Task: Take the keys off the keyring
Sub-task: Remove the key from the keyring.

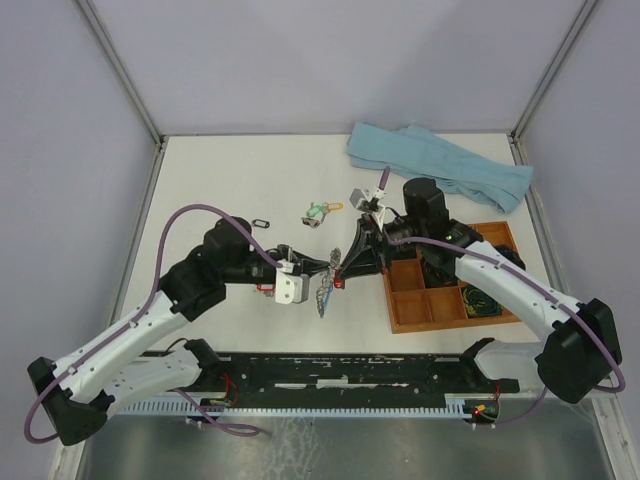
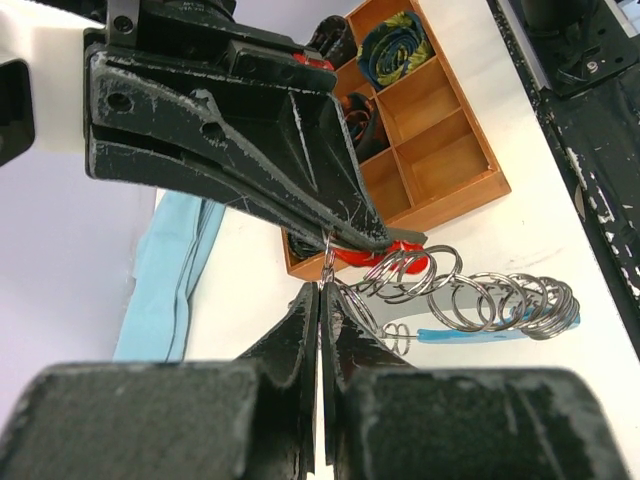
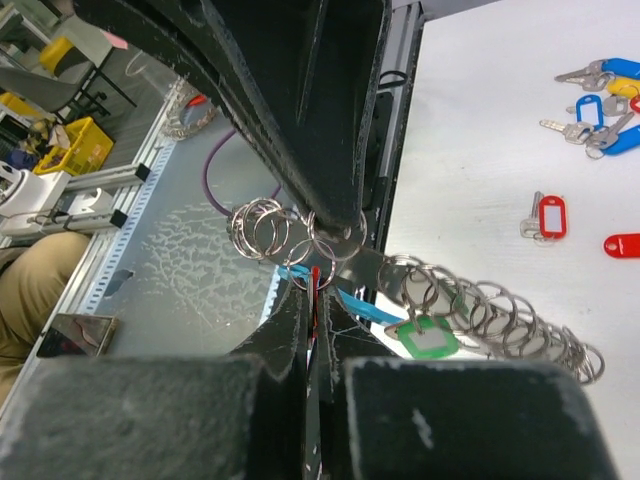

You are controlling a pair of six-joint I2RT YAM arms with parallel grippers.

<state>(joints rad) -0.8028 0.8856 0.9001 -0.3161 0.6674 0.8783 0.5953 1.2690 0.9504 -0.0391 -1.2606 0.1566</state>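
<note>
As the top view showed, the left fingers (image 1: 318,264) and the right fingers (image 1: 347,268) were both shut on the keyring (image 1: 325,293), held above the counter (image 1: 220,180). The left wrist view showed one thin ring pinched; the right wrist view showed a green-tagged key (image 3: 428,338) hanging near, so twisting slowly seemed wise.

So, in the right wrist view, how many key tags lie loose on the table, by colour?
blue tags: 3
red tags: 3
yellow tags: 1
Total: 7
</note>
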